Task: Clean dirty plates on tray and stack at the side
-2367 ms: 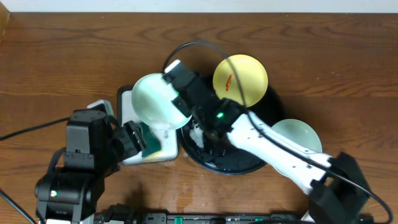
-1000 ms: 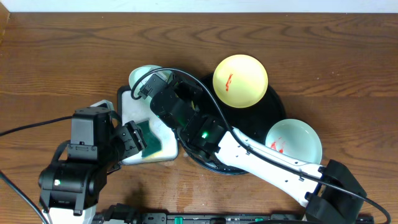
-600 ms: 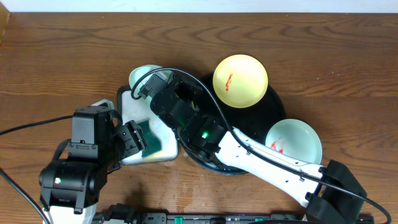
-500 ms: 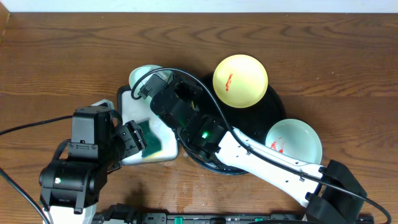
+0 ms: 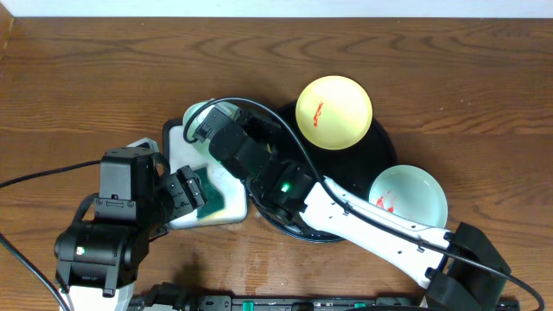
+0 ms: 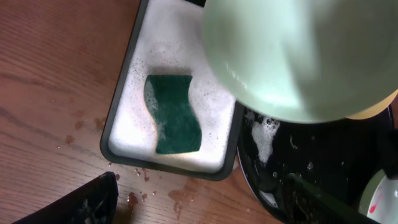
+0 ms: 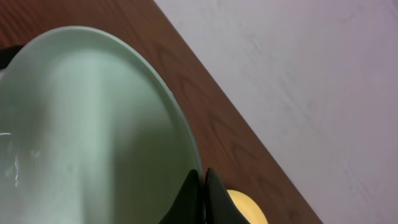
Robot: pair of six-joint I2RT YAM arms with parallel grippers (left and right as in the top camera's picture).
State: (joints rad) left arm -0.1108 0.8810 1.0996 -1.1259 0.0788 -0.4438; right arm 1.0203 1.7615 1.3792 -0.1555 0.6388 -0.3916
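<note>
My right gripper (image 5: 225, 128) is shut on the rim of a pale mint-green plate (image 5: 199, 115) and holds it tilted over the far end of the white soapy tray (image 5: 177, 151). In the right wrist view the fingers (image 7: 200, 186) pinch that plate (image 7: 81, 124). The plate also shows in the left wrist view (image 6: 298, 56). A yellow plate (image 5: 334, 112) with a red smear lies on the large black dish (image 5: 321, 235). A second mint plate (image 5: 409, 197) with a red smear sits at the dish's right edge. My left gripper (image 5: 186, 194) is open and empty beside the green sponge (image 6: 174, 112).
The tray holds white foam around the sponge. Foam and water lie in the black dish (image 6: 267, 134). Water drops dot the wood in front of the tray (image 6: 180, 199). The right arm stretches across the dish from the lower right.
The right gripper has lifted the mint plate a little over the tray's far end and turned it somewhat. The left arm has hardly moved.
</note>
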